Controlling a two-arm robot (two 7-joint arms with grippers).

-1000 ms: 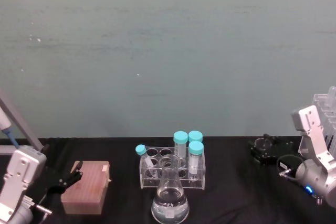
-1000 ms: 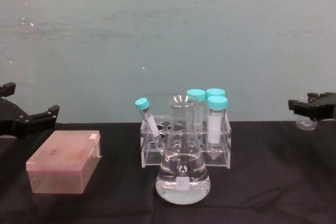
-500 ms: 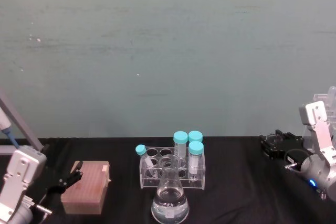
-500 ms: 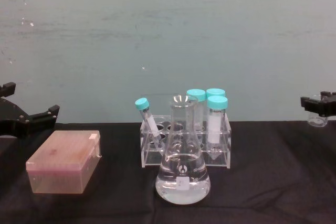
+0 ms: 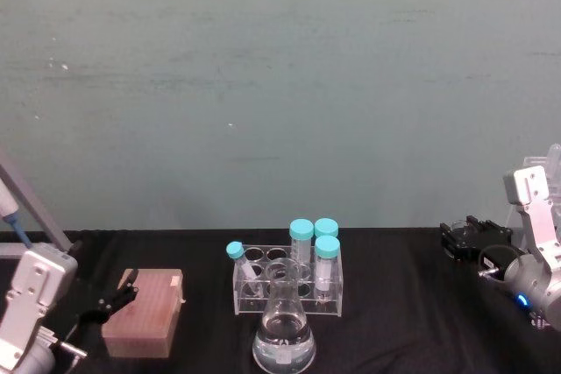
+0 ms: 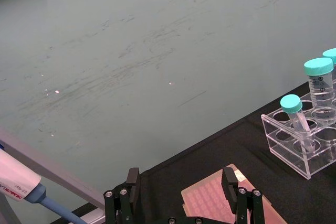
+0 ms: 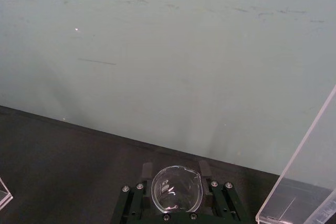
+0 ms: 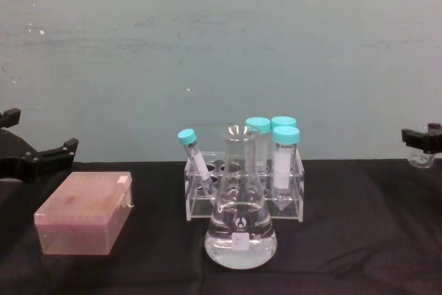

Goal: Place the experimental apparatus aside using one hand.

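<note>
My right gripper [image 5: 459, 238] is shut on the small glass beaker [image 7: 176, 191] and holds it just above the black table at the far right, close to the tall acrylic rack [image 5: 544, 169]. In the chest view that gripper [image 8: 418, 137] sits at the right edge with the beaker [image 8: 420, 160] hanging in it. The conical flask [image 5: 284, 340] of clear liquid stands front centre. My left gripper [image 5: 117, 294] rests open at the left, beside a pink box.
A small acrylic rack [image 5: 287, 293] with several teal-capped tubes stands just behind the flask. A pink tip box [image 5: 143, 314] lies at the left. A pipette [image 6: 19, 182] on a slanted stand is at the far left. A green wall backs the table.
My right gripper has carried the beaker to the right, away from the centre and toward the tall acrylic rack. The left arm, flask and tube rack have not moved.
</note>
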